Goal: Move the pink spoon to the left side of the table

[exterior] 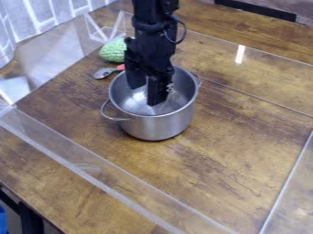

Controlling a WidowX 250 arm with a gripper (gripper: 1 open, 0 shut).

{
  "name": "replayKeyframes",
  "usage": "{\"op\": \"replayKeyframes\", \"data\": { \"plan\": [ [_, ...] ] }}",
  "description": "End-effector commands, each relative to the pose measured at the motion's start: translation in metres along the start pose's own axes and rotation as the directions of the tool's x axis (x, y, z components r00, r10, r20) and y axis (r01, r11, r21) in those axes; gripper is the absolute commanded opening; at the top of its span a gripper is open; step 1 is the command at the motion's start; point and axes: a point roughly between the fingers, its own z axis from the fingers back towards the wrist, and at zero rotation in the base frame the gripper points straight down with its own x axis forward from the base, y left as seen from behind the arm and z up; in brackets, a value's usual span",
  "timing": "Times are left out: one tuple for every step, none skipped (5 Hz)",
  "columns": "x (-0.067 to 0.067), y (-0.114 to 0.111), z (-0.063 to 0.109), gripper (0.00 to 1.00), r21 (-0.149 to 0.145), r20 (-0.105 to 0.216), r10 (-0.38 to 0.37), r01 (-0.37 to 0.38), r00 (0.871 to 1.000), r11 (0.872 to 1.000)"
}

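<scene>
Clock directions taken from the pot, 12 toward the top of the view.

Worktop (226, 151): dark brown wood, grain showing, glossy; a bright streak of glare at 2 o'clock. Clear strips (91, 169) cross the lower left, from 9 round toward 6 o'clock; another clear edge at 4.

Pot (156, 123): silvery metal, upright on the worktop, open at the top, pale inside. Loop handles at about 8 and 2 o'clock.

Robot arm (156, 27): black, comes down from 12 o'clock, cables looping beside it. Claw (149, 90) points downward over the pot's mouth, dark fingers reaching in within the rim. Spread or pressed together: cannot tell, dark parts overlap. Nor can I tell if it pinches anything.

Spoon (102, 72): at 10 o'clock, outside the pot and near its rim, on the worktop. Greyish rounded end visible, a small reddish-pink bit alongside toward 11. Too small to be sure that this is the pink one.

Green item (119, 49): pale, rounded, textured, at 11 o'clock, beyond the spoon and close to it. Blue patch (3, 220) at the frame's edge, 8 o'clock; too cropped to identify.
</scene>
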Motion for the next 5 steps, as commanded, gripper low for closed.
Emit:
{"op": "replayKeyframes", "data": {
  "plan": [
    [0.0034,0.0068,0.0233,0.0,0.031,0.072,0.01,-0.012,0.997,0.999],
    [0.0039,0.0069,0.0227,0.0,0.032,0.075,0.01,-0.012,0.997,0.999],
    [0.0043,0.007,0.022,0.0,0.033,0.078,0.01,-0.013,0.997,0.999],
    [0.0046,0.0071,0.0216,0.0,0.034,0.082,0.01,-0.013,0.997,0.999],
    [0.005,0.0073,0.0213,0.0,0.035,0.085,0.01,-0.013,0.996,0.999]
  ]
}}
